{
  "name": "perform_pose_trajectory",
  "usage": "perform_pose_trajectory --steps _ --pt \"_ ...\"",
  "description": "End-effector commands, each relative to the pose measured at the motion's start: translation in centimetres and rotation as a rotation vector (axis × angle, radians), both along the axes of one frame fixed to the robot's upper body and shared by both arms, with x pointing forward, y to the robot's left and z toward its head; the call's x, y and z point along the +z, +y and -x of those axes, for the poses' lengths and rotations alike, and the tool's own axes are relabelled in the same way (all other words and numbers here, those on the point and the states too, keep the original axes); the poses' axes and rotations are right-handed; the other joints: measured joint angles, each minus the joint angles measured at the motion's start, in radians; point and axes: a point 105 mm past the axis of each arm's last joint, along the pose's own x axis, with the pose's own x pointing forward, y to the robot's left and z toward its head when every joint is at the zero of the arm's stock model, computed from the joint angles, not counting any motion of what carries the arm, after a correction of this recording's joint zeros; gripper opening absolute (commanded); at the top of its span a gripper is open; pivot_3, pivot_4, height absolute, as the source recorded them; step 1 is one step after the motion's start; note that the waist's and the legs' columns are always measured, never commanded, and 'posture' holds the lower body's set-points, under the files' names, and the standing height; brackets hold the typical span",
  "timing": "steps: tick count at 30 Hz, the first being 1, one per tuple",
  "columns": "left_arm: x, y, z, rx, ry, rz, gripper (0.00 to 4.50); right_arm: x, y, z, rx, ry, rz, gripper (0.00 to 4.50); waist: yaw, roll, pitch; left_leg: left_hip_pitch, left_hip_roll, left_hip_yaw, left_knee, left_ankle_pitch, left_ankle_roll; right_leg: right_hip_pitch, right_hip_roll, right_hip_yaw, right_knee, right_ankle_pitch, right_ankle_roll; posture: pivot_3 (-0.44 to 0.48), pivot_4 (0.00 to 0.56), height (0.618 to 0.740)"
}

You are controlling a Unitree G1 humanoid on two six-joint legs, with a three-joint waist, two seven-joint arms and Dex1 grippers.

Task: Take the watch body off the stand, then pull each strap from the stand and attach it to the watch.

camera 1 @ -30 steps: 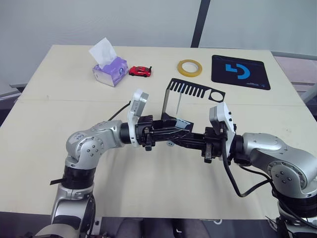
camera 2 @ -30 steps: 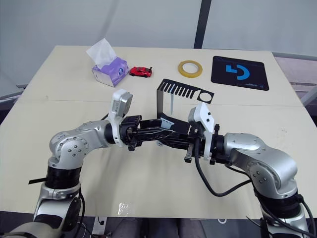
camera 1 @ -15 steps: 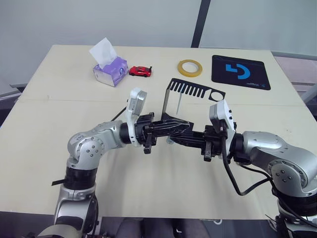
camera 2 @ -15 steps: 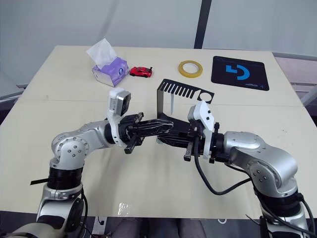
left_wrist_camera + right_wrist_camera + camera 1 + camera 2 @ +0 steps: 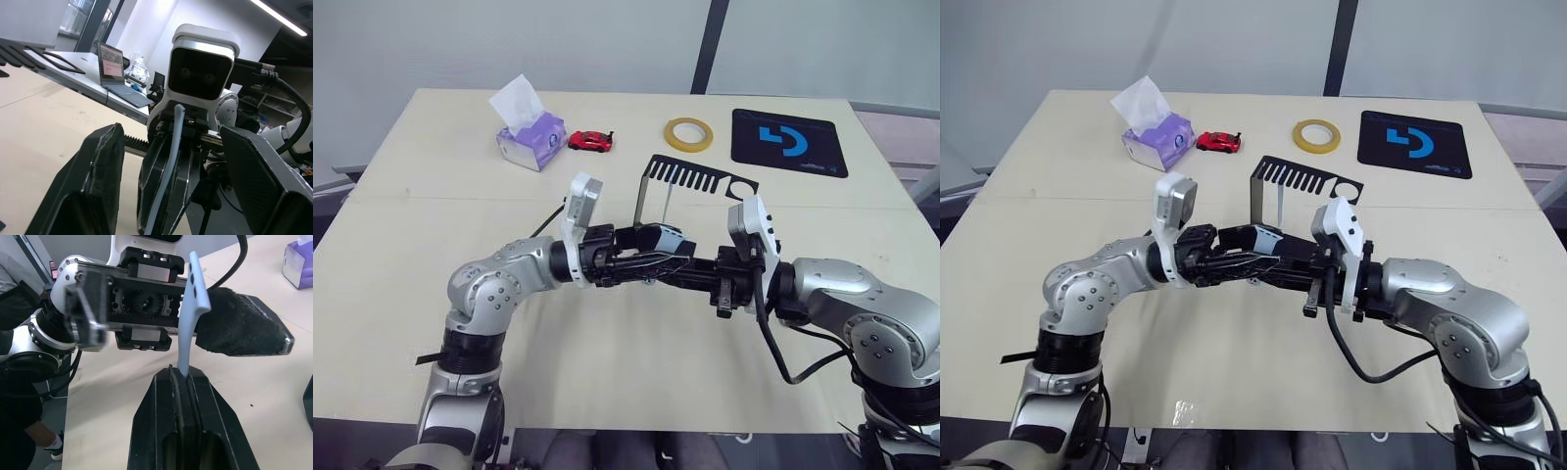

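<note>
Beige table [image 5: 431,176] before grey wall, right gripper [image 5: 182,382] clenched on 1 pale strap [image 5: 190,313], left gripper [image 5: 171,161] spread open around it, stand [image 5: 690,181] just behind, far right black mat [image 5: 790,141]

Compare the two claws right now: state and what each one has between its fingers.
The right claw is shut on a pale blue strap, which sticks out past its fingertips; the left claw is open, its fingers spread wide on either side of the right claw's tips and the strap, not gripping it. The right claw reaches in from the robot's right, the left claw from its left. Both have black fingers and meet tip to tip above the table.
</note>
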Motion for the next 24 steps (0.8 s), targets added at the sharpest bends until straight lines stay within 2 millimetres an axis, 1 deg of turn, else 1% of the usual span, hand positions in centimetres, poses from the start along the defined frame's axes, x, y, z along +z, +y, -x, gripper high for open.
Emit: perform_pose_trajectory --steps 1,7,10,20,21,22,24 --pt "0.79 -0.17 0.23 -0.010 -0.037 0.016 3.33 1.10 0.06 0.46 0.014 -0.050 -0.013 0.00 0.000 0.000 0.000 0.000 0.000 0.000 0.000 0.000 0.000 0.000 0.000 0.000 0.000 0.000 0.000 0.000 0.150 0.738" --pt "1.03 -0.53 0.35 -0.024 -0.035 0.029 3.33 1.09 0.08 0.45 0.012 -0.048 -0.012 0.00 0.000 0.000 0.000 0.000 0.000 0.000 0.000 0.000 0.000 0.000 0.000 0.000 0.000 0.000 0.000 0.000 0.150 0.738" --pt "1.23 -0.62 0.55 -0.036 -0.034 0.045 2.56 1.09 0.10 0.45 0.013 -0.047 -0.012 0.00 0.000 0.000 0.000 0.000 0.000 0.000 0.000 0.000 0.000 0.000 0.000 0.000 0.000 0.000 0.000 0.000 0.150 0.738" --pt "1.26 -0.69 0.61 -0.033 -0.037 0.039 2.56 1.23 0.11 0.36 0.008 -0.045 -0.020 0.00 0.000 0.000 0.000 0.000 0.000 0.000 0.000 0.000 0.000 0.000 0.000 0.000 0.000 0.000 0.000 0.000 0.150 0.738" --pt "1.37 -0.67 0.62 -0.033 -0.035 0.050 2.06 1.24 0.11 0.36 0.008 -0.045 -0.020 0.00 0.000 0.000 0.000 0.000 0.000 0.000 0.000 0.000 0.000 0.000 0.000 0.000 0.000 0.000 0.000 0.000 0.150 0.738" --pt "1.46 -0.66 0.68 -0.037 -0.034 0.060 1.80 1.25 0.12 0.37 0.008 -0.045 -0.020 0.00 0.000 0.000 0.000 0.000 0.000 0.000 0.000 0.000 0.000 0.000 0.000 0.000 0.000 0.000 0.000 0.000 0.150 0.738" --pt "1.53 -0.64 0.79 -0.044 -0.032 0.066 0.98 1.27 0.16 0.40 0.010 -0.045 -0.022 0.00 0.001 0.000 0.000 0.000 0.000 0.000 0.000 0.000 0.000 0.000 0.000 0.000 0.000 0.000 0.000 0.000 0.150 0.738"
